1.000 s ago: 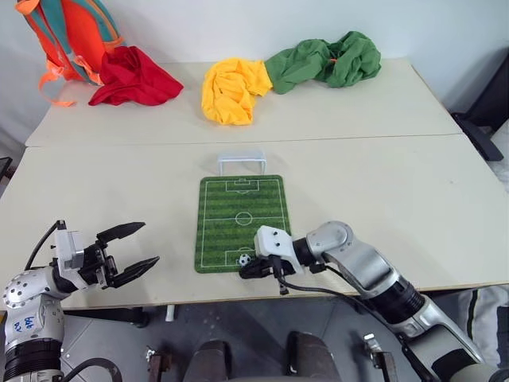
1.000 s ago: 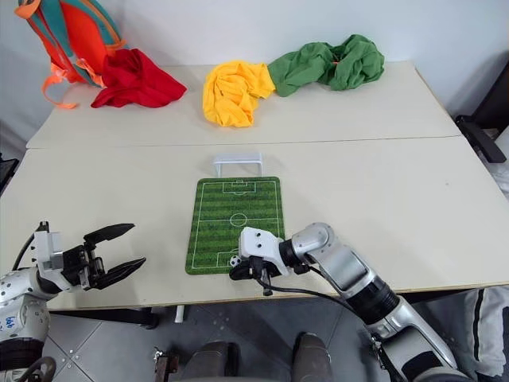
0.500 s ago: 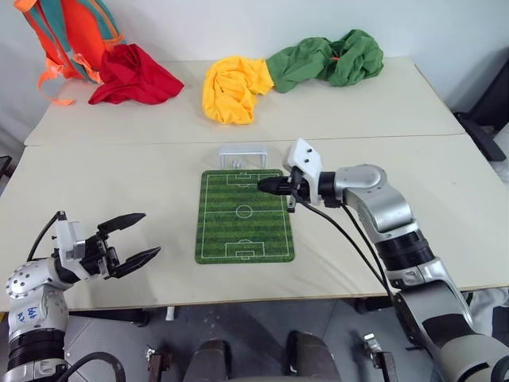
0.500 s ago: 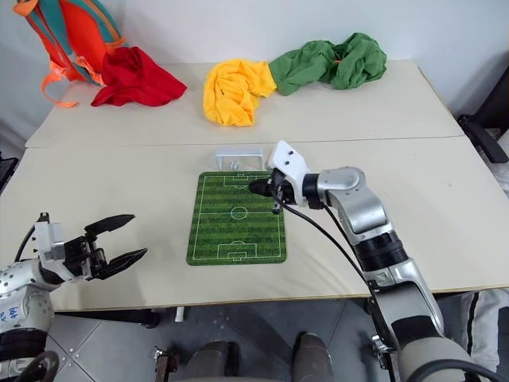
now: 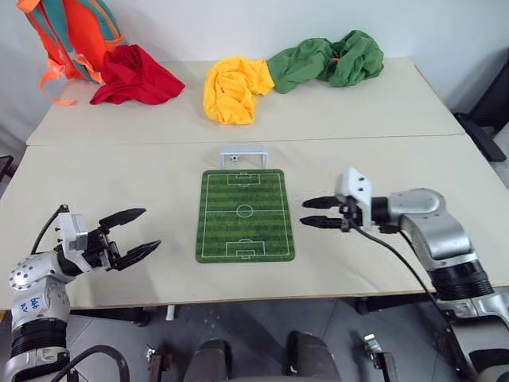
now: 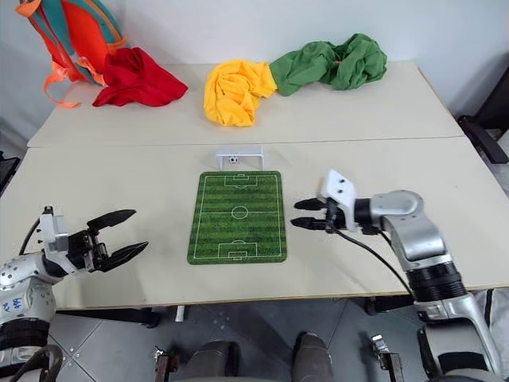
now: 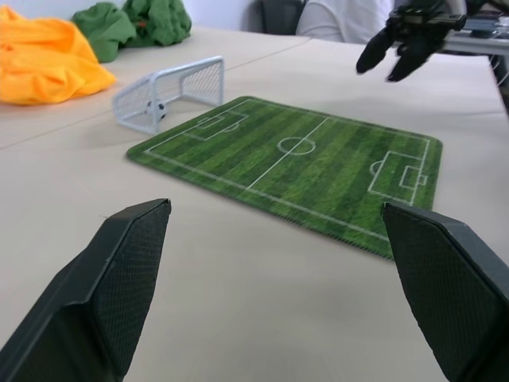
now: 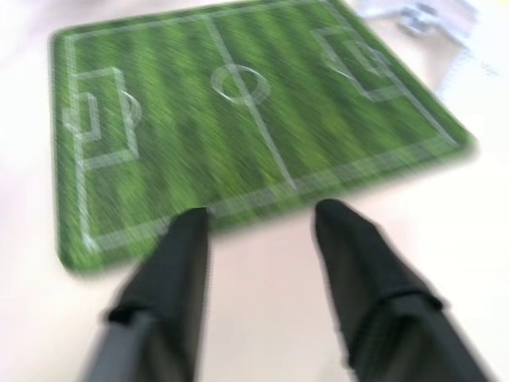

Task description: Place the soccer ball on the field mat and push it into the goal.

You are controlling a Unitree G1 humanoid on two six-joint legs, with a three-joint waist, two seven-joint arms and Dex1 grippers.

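Note:
The green field mat [image 5: 244, 213] lies flat in the middle of the near table. At its far short edge stands the small white goal [image 5: 242, 153], and the tiny soccer ball [image 5: 235, 157] rests inside it, also seen as the ball [image 7: 160, 109] behind the net. My right gripper [image 5: 308, 212] hovers just right of the mat, open and holding nothing, fingertips pointing at the mat's right edge. My left gripper [image 5: 141, 232] stands open and holding nothing well left of the mat, near the table's front edge.
On the far table lie a red cloth [image 5: 135, 76], a yellow cloth [image 5: 233, 89] and a green cloth [image 5: 326, 60], with an orange and teal backpack [image 5: 67, 36] at the far left. A seam runs between the two tables just behind the goal.
My shut right gripper swept from the mat's near end up to the goal, then drew back to the right and opened. The ball went from the near penalty area into the goal.

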